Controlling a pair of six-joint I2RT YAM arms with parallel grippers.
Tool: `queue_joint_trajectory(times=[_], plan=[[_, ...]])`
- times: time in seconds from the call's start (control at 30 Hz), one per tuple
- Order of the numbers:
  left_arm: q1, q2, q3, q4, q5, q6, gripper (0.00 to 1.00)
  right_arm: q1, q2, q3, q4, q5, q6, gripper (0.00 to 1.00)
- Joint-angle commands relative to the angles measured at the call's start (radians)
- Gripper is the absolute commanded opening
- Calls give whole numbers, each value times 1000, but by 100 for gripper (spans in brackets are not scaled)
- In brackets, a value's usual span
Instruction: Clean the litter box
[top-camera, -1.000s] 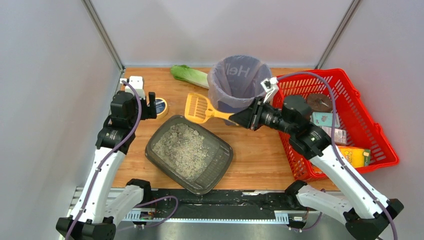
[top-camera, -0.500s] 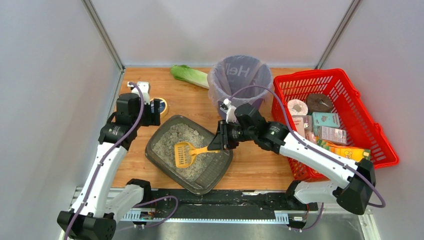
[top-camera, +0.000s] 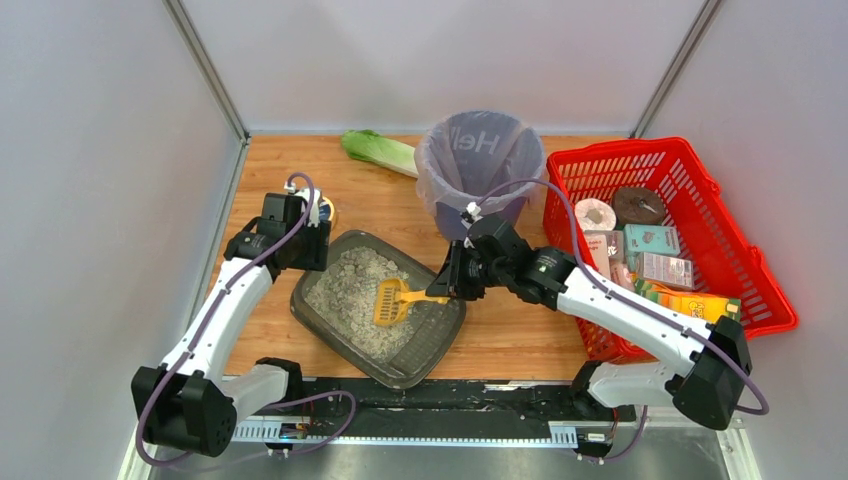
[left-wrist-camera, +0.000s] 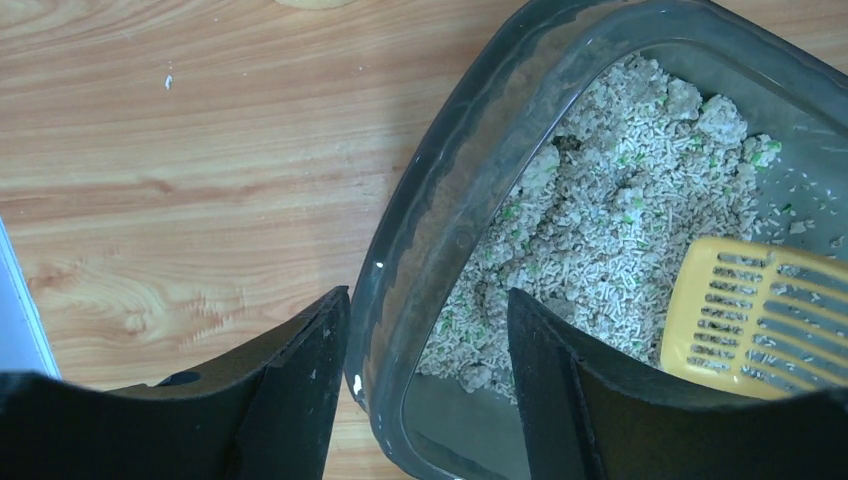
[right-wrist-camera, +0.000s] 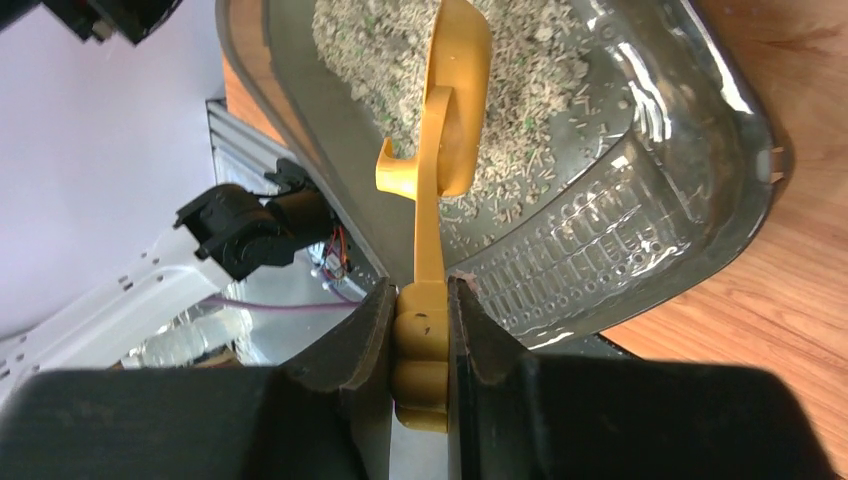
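The litter box is a dark grey tray of grey-beige litter at the table's front middle. My right gripper is shut on the handle of a yellow slotted scoop; the scoop head hovers over the litter. In the right wrist view the fingers clamp the handle and the scoop head is above the litter. My left gripper is open at the box's far-left corner. In the left wrist view its fingers straddle the box rim, apart from it. The scoop shows at the right.
A purple bag-lined bin stands behind the box. A red mesh basket with packaged goods sits at the right. A green leafy vegetable lies at the back. A round tin sits behind the left gripper.
My right gripper brought the scoop from beside the bin down over the litter, then drew it right. My left gripper moved right and down to the box's far-left rim.
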Motion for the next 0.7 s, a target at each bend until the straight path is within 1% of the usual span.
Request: queue_joint_trajectory(times=[0.0,0.1,0.23,0.3,0.37,0.4,0.53,0.57,0.67], plan=[[-1,-6,3,-3,17,10,65,0,28,-2,27,102,83,0],[-1,0,-5,-1,23,7,61,6,58,-22,78,128,112,0],[-1,23,-6,-4,39,1,52,28,97,-46,134,189,142,0],[-3,42,-5,-10,43,-1,44,34,113,-74,183,205,162,0],[-4,52,-5,-10,43,-5,42,35,133,-112,249,205,191,0],[-4,55,-6,-10,43,-5,38,35,139,-125,271,205,204,0],[-7,69,-6,-9,65,-8,35,57,180,-157,358,205,233,0],[-9,75,-6,-10,65,-8,35,69,205,-155,371,238,233,0],[-12,85,-5,-12,65,-8,34,101,254,-143,394,274,225,0]])
